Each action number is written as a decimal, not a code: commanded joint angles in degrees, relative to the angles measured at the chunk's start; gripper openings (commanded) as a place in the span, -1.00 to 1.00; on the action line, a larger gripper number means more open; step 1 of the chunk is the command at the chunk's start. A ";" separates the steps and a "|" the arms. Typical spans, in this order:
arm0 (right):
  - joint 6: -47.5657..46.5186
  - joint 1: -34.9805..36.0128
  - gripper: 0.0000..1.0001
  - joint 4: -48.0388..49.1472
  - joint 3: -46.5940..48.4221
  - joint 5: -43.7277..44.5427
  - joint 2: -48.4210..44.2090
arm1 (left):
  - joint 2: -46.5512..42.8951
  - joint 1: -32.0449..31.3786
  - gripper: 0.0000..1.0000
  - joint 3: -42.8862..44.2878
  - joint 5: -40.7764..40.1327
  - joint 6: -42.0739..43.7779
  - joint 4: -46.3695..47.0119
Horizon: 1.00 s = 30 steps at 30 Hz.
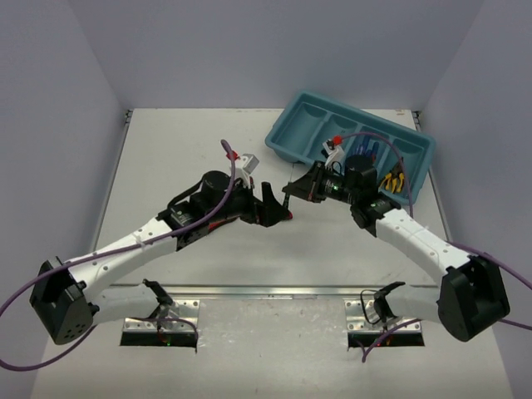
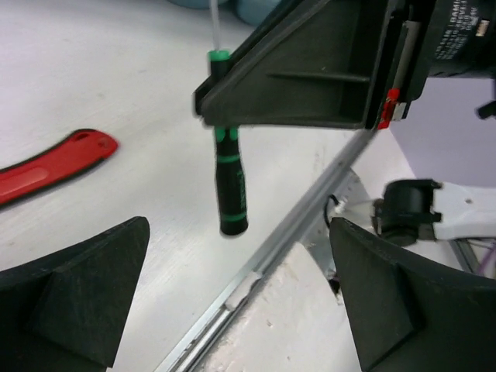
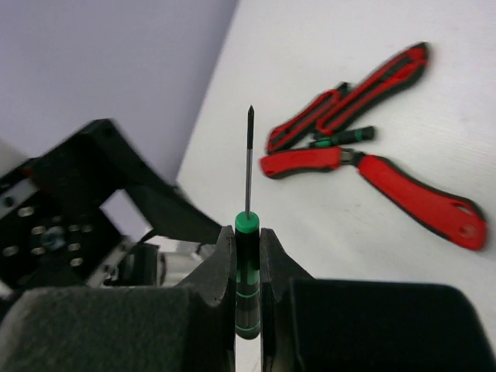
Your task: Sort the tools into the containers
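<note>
My right gripper [image 3: 248, 242] is shut on a black-and-green screwdriver [image 3: 248, 267] and holds it above the table, shaft pointing away from the wrist. In the top view the right gripper [image 1: 293, 189] hovers mid-table, close to my left gripper [image 1: 271, 202]. My left gripper [image 2: 239, 260] is open and empty, and the held screwdriver [image 2: 230, 182] shows just beyond it. Two red-handled cutters [image 3: 403, 194] and another black-and-green screwdriver [image 3: 346, 138] lie together on the table. The teal tray [image 1: 287, 125] at the back right holds yellow-handled pliers [image 1: 391, 181] and blue screwdrivers [image 1: 371, 153].
A metal rail [image 1: 274, 292] runs along the table's near edge, in front of both arm bases. Purple cables [image 1: 224, 148] loop above both arms. Grey walls stand on the left, back and right. One red cutter handle [image 2: 58, 164] lies left of the left gripper.
</note>
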 commanded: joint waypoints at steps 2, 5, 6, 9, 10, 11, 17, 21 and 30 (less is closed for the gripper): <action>-6.20 -5.05 -1.00 -14.75 9.58 18.36 2.30 | -7.30 -0.20 1.00 8.68 -23.63 2.72 -20.90; -6.16 -11.74 -1.00 -18.32 14.89 18.69 7.47 | -10.58 -0.15 1.00 11.50 -32.65 3.03 -31.29; -6.20 -13.07 -1.00 -19.10 16.61 19.06 9.15 | -11.46 -0.19 1.00 12.09 -33.52 3.47 -33.24; -10.84 -16.04 -1.00 -27.09 30.75 29.38 18.61 | -15.23 -0.15 1.00 13.19 -31.92 5.68 -36.84; -11.60 -16.71 -1.00 -28.63 34.14 31.26 21.51 | -15.97 -0.15 1.00 13.24 -31.69 5.83 -37.23; -12.00 -17.40 -1.00 -28.94 34.90 32.33 24.38 | -16.66 -0.15 1.00 13.24 -31.77 5.98 -37.30; -15.92 -20.32 -1.00 -45.22 67.82 36.01 49.23 | -16.36 -0.10 1.00 11.05 -37.25 4.33 -39.00; -16.68 -20.66 -0.10 -51.03 78.58 35.78 57.65 | -14.32 -0.06 1.00 11.31 -40.12 1.79 -38.72; -19.34 -19.79 0.44 -48.57 74.74 27.76 48.12 | -1.22 0.82 1.00 16.01 -47.45 -2.50 -38.62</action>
